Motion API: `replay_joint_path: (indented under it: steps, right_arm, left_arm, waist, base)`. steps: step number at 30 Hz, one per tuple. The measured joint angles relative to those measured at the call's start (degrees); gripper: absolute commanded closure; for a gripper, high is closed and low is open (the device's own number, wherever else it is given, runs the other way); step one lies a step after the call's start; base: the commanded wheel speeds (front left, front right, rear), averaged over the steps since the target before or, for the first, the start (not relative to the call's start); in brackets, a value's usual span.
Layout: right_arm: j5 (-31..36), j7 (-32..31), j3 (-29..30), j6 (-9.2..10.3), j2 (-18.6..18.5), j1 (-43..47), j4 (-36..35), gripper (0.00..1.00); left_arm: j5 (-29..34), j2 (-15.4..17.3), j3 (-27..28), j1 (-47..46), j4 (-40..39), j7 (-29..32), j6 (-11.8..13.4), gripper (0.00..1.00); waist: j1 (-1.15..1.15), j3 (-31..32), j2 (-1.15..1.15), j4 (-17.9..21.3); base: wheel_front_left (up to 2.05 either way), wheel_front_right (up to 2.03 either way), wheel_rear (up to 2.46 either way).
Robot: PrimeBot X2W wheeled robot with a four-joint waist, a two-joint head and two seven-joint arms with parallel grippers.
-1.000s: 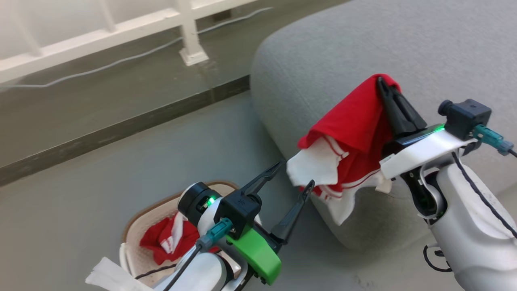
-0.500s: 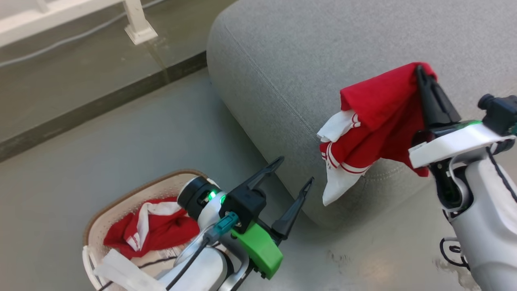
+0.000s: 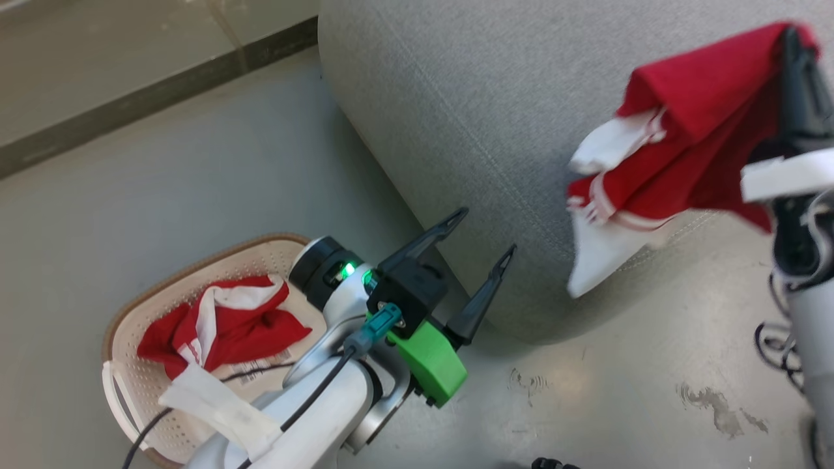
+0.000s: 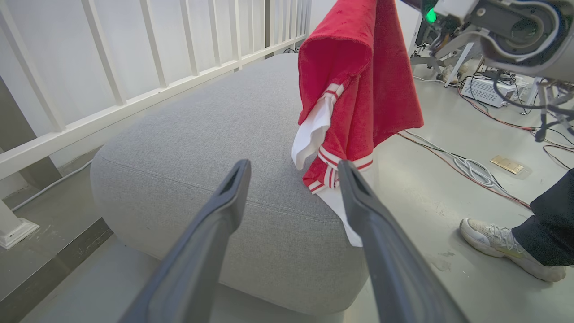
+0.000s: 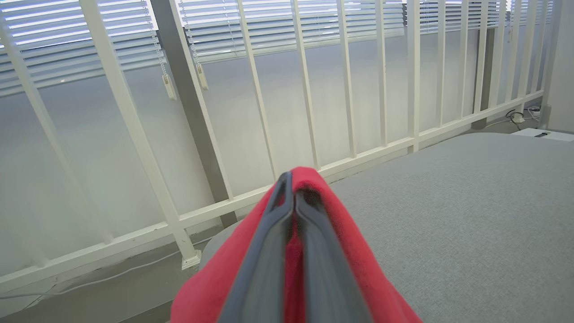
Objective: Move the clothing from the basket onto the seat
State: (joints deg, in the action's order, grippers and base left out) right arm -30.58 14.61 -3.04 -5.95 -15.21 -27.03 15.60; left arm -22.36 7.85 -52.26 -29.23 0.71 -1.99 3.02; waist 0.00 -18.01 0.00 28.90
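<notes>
Clamping red garment (image 3: 690, 130), right pincer (image 5: 290, 184) near seat (image 3: 456, 98)

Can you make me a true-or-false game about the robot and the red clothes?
1. The right tool is shut on a red garment. True.
2. The left tool holds clothing too. False: it is open and empty.
3. The basket is empty. False: another garment lies in it.
4. The red garment lies flat on the seat. False: it hangs from the right tool.
5. A person's shoe is on the floor. True.
</notes>
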Motion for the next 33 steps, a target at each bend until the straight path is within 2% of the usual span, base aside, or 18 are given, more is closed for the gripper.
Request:
replay_joint_path:
  steps: [16, 24, 33]
  right_arm:
    - [0.0, 0.0, 8.5, -0.15, -5.7, -15.7, 4.3, 1.00]
    - [0.0, 0.1, 12.3, -0.58, -10.2, -23.0, 8.6, 1.00]
    - [-1.2, 0.1, 14.4, -0.60, -11.9, -27.3, 14.2, 1.00]
  left_arm:
    - [2.6, -1.9, -1.5, -5.4, 0.8, 1.2, -1.0, 0.00]
    - [3.5, -2.9, -1.9, -7.9, 0.8, 1.5, -1.0, 0.00]
    - [5.5, -3.4, -3.4, -11.0, 1.0, 2.0, -1.0, 0.00]
  waist:
    - [0.00, -6.8, 0.00, -2.6]
    - [0.00, -10.6, 0.00, -5.2]
    - [0.00, -15.6, 0.00, -8.6]
  base:
    - [0.00, 0.00, 0.00]
    - [0.00, 0.00, 0.00]
    - [0.00, 0.00, 0.00]
